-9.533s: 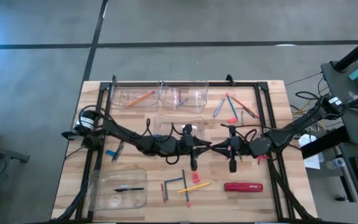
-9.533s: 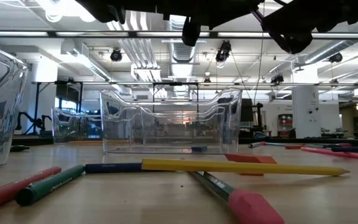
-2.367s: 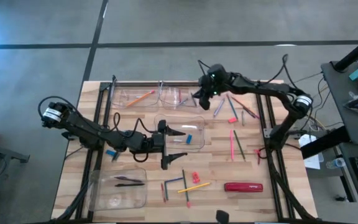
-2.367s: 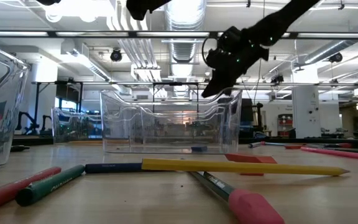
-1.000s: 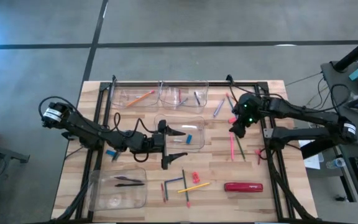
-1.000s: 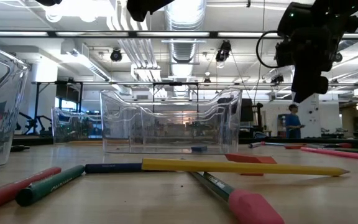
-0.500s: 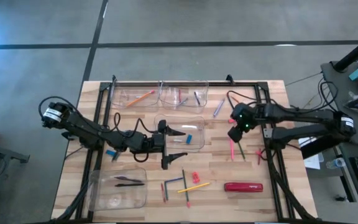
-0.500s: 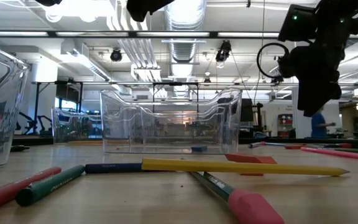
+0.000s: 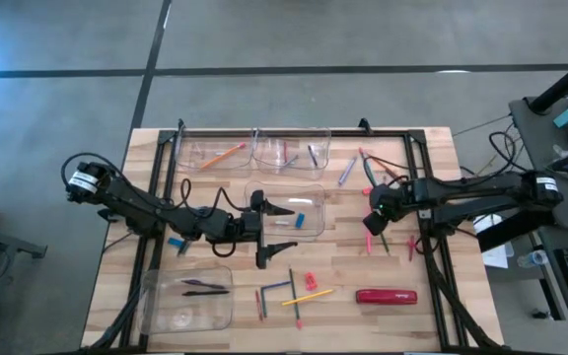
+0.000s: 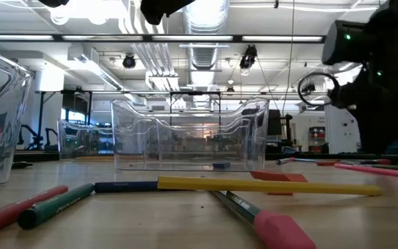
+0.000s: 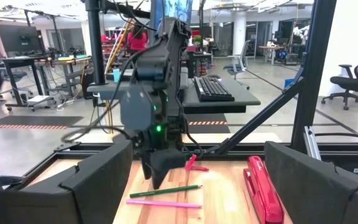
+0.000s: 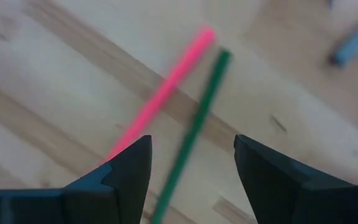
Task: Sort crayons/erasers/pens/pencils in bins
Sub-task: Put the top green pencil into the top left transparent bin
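Observation:
A pink pencil and a green pencil lie side by side flat on the table's right half. My right gripper hangs open just above them, pointing steeply down, its fingers standing on either side of the green one and touching neither. My left gripper waits open and level over the centre bin, holding nothing. Two red erasers lie near the front.
Two bins stand at the far edge and one at the near left. Loose sticks and a red oblong object lie near the front edge. More sticks lie at the far right, beside the frame rail.
My right gripper has come down and toward the table's near edge, onto the pink and green pencils, rolling about its own axis as it sank. Its fingers stay apart. The pencils have not moved.

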